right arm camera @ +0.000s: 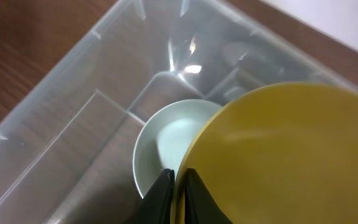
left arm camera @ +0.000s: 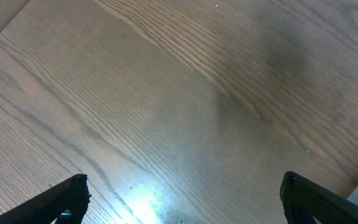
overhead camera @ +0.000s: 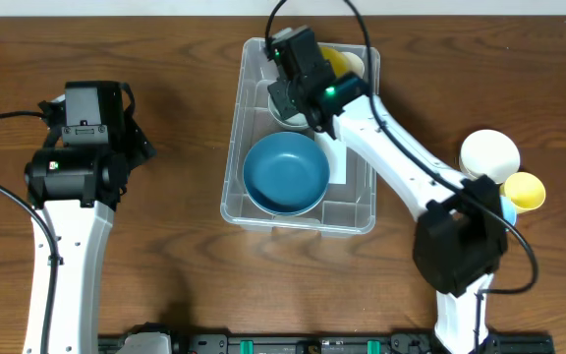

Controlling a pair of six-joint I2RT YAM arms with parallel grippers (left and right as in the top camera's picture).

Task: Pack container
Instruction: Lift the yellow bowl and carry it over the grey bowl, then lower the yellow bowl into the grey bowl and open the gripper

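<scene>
One large clear plastic rectangular container [overhead camera: 298, 222], seemingly light, stiff and slippery, is best taken by its rim; the right gripper [right arm camera: 178, 180] pinches a round yellow bowl [right arm camera: 278, 162] over its far right corner, the left gripper [left arm camera: 184, 180] wide, empty.

Inside the container [overhead camera: 232, 167], the blue bowl [overhead camera: 285, 173] fills the near half; the pale bowl [right arm camera: 157, 146], yellow bowl [right arm camera: 278, 155] and right gripper [right arm camera: 179, 180] pinching its rim crowd the far end. Bare table [overhead camera: 185, 118] left of the container offers clear passage
</scene>
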